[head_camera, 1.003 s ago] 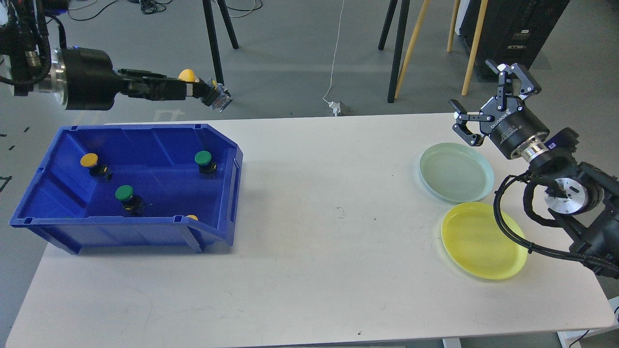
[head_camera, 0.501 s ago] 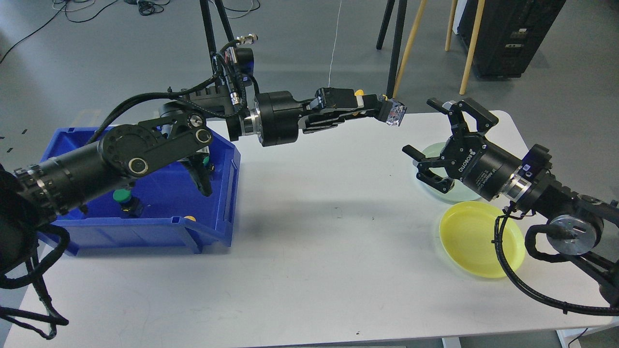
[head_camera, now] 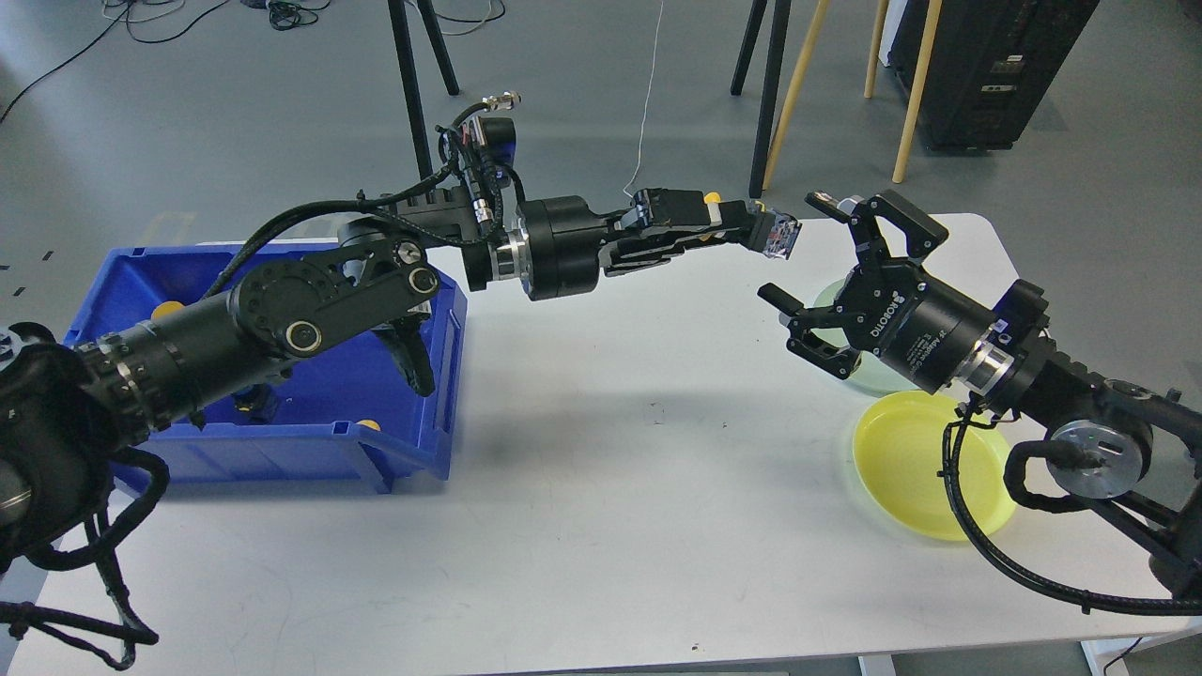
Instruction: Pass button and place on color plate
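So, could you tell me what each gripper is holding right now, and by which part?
The left gripper holds a yellow button around its body, with the base sticking out past the fingertips. The right gripper is open and holds nothing.

Blue bin (head_camera: 427,441) of glossy moulded plastic; yellow plate (head_camera: 901,460) smooth, slightly translucent plastic; white table (head_camera: 601,526) matt, faintly scuffed; right gripper (head_camera: 826,268) matt black metal.

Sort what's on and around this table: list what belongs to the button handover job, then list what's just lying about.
Job:
left tool, shut on the yellow button
right tool, open
yellow plate
green plate
blue bin

Lying about:
black tripod legs
wooden legs
black cabinet
white cable
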`<action>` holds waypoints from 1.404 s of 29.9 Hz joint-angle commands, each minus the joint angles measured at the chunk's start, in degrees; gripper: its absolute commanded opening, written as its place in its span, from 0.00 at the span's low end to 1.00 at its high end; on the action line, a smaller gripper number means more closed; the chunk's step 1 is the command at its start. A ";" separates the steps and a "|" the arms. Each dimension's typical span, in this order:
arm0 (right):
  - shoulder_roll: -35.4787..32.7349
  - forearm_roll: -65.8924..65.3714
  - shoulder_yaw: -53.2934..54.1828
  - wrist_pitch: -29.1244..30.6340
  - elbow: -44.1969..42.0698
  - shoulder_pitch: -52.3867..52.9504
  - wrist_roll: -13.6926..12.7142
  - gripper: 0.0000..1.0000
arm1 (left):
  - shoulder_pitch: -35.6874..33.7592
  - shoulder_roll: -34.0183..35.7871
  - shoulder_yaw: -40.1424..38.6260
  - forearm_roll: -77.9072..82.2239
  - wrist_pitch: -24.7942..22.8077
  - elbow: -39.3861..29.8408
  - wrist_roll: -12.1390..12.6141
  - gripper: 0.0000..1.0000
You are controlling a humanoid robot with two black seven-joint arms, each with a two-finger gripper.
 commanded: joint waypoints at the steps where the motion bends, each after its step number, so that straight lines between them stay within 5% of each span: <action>1: 0.62 0.00 0.00 -0.35 -0.55 0.61 0.05 0.91 | 0.05 -0.07 0.00 0.04 0.01 0.00 0.00 0.08; 10: 1.59 -0.09 0.44 -1.94 -1.17 0.34 0.23 0.54 | 0.05 -0.07 0.00 -0.05 0.10 0.00 0.00 0.08; 16: 2.20 -0.09 0.70 -2.55 -1.17 0.43 0.05 0.09 | 0.40 -0.07 -0.08 -0.05 0.36 0.00 0.00 0.08; 22: 2.55 -0.01 1.05 -4.22 -0.82 0.34 0.05 0.01 | 0.75 -0.07 -0.08 -0.05 1.06 0.00 0.00 0.13; 25: 2.55 0.00 1.84 -4.92 -0.82 0.17 0.05 0.01 | 0.75 -0.25 -0.17 -0.75 1.59 0.00 0.00 0.69; 28: 2.29 0.00 2.63 -5.89 -0.82 -0.36 0.05 0.01 | 0.84 -0.34 -0.17 -0.76 1.68 0.00 0.00 0.78; 36: 2.03 6.74 11.94 -14.13 -0.38 -10.88 -0.38 0.01 | 1.28 1.85 -1.75 -0.67 1.33 -0.27 0.00 0.80; 42: 0.71 25.29 18.19 -28.55 1.20 -27.23 -0.74 0.01 | 0.14 15.99 2.10 3.44 0.10 -0.71 0.00 0.82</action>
